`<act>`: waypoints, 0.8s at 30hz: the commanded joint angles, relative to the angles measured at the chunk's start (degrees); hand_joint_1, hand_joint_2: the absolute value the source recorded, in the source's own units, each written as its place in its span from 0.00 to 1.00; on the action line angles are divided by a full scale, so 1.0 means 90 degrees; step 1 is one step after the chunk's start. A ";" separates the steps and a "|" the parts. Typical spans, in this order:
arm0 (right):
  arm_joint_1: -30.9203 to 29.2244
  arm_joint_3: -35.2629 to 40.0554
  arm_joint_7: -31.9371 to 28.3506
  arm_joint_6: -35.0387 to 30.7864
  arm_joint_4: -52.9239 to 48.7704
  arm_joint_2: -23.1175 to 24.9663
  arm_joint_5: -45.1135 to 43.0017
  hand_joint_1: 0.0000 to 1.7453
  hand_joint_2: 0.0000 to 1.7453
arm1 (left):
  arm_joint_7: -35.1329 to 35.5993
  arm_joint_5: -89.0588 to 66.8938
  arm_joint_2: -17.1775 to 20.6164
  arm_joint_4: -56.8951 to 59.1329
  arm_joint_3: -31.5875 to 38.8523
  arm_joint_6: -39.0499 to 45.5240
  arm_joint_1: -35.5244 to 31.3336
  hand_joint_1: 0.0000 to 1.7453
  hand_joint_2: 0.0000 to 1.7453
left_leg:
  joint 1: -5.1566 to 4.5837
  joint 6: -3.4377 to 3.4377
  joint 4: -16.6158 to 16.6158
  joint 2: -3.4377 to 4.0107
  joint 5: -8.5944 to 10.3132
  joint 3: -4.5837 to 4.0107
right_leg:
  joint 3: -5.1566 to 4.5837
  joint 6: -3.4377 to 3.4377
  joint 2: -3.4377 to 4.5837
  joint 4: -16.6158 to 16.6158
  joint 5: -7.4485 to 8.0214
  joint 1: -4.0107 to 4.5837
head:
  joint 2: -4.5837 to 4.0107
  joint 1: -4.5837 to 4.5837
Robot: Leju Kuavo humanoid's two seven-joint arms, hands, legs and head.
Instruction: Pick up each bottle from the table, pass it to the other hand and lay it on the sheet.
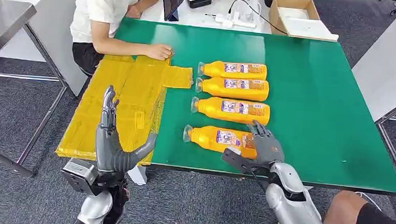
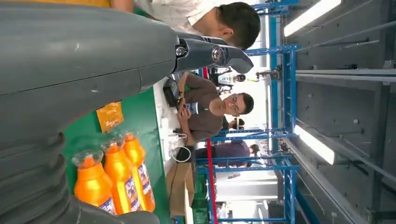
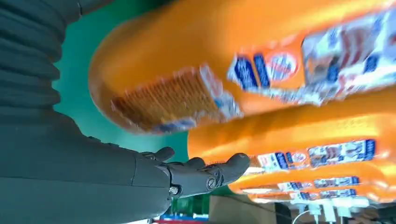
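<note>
Four orange bottles lie on their sides in a column near the middle of the head view, on the green surface, caps pointing toward the left of the frame. The nearest bottle sits lowest in the frame, and the right hand covers its base end, fingers over the top. Whether the fingers actually press the bottle or just rest above it is hard to tell; the base itself is hidden behind them. In the right wrist view this bottle looms large and blurred, its label unreadable, with the thumb apart from it, so the grasp looks wide rather than closed. The second bottle, third bottle and farthest bottle lie above it, untouched.

The yellow sheet lies at centre left, hanging over the surface's left edge. The left hand stands upright in front of it at lower left, fingers straight and apart, thumb out, holding nothing.

A person in a white shirt, cut off by the top edge, rests a hand on the sheet's far corner. A cardboard box sits at upper right.
</note>
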 commanded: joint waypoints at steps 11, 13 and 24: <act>-0.0864 0.0395 0.0142 0.0006 0.1700 0.0106 0.0104 0.00 1.00 | 0.0024 0.0031 0.0268 0.0436 -0.0136 -0.0036 -0.0297 0.00 1.00 | -0.0001 -0.0003 -0.0005 0.0003 -0.0001 0.0014 | 0.0012 -0.0006 0.0003 -0.0003 -0.0002 0.0000 | 0.0000 -0.0002; -0.0889 0.0338 0.0087 0.0215 0.1942 0.0112 -0.0036 0.00 1.00 | 0.0022 0.0015 0.0276 0.0429 -0.0147 -0.0006 -0.0270 0.00 1.00 | 0.0001 -0.0005 -0.0006 0.0005 -0.0004 0.0023 | 0.0020 -0.0008 0.0005 -0.0005 -0.0004 0.0002 | 0.0000 0.0000; -0.0963 0.0426 -0.0515 0.0722 0.2356 0.0098 -0.0578 1.00 1.00 | 0.0023 0.0020 0.0321 0.0366 -0.0170 0.0064 -0.0200 0.00 1.00 | 0.0005 -0.0007 -0.0009 0.0004 -0.0004 0.0047 | 0.0042 -0.0012 -0.0003 -0.0011 -0.0005 0.0006 | 0.0000 0.0002</act>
